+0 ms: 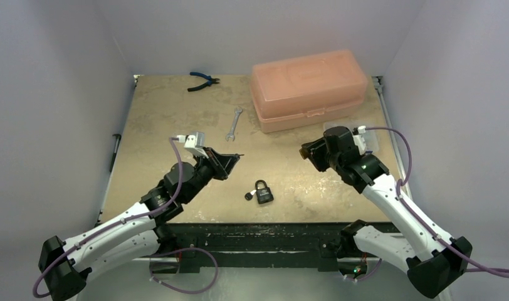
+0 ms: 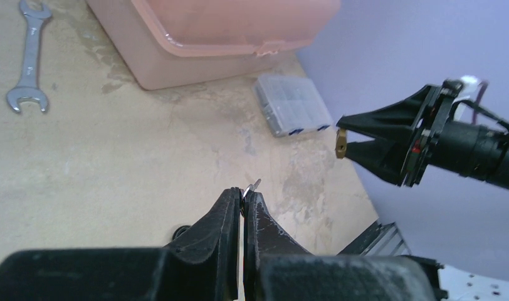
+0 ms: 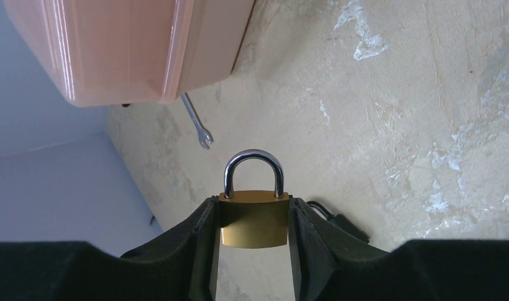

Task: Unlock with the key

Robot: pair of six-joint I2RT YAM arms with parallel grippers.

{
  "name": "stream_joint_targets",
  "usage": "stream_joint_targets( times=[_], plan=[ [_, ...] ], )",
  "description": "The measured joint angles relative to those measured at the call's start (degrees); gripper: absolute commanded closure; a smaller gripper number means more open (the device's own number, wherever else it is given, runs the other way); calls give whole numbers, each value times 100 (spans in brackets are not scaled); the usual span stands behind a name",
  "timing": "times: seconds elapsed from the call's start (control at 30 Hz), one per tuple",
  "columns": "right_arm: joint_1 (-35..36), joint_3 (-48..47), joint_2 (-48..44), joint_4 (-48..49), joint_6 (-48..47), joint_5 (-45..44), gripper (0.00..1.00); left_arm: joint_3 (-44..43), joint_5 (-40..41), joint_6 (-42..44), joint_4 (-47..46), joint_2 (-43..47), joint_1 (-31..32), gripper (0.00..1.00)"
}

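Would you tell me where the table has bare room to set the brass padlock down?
The widest bare patch lies left, bordered by the pliers, the wrench and the left arm. Another lies before the toolbox, between the left pincer and right pincer, behind the black padlock. The back right is crowded: toolbox and clear case.

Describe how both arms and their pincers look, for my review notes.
The left arm and right arm have white link shells with black joints and bases. The left pincer and right pincer are black, each with two tapered wedge-shaped fingers. A purple cable runs along each arm to a white wrist camera.
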State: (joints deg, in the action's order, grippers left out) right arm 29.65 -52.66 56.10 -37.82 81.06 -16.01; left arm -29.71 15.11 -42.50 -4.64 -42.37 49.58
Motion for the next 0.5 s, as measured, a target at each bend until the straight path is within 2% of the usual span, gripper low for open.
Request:
stream_joint_targets(
  times=[0.23, 0.5],
  plan=[
    [2, -11, -361, -162, 658, 44, 100, 367, -79, -452, -1154, -234, 0, 100],
    [0, -116, -396, -203, 1001, 76, 100, 684, -321, -796, -2293, -413, 0, 100]
  ],
)
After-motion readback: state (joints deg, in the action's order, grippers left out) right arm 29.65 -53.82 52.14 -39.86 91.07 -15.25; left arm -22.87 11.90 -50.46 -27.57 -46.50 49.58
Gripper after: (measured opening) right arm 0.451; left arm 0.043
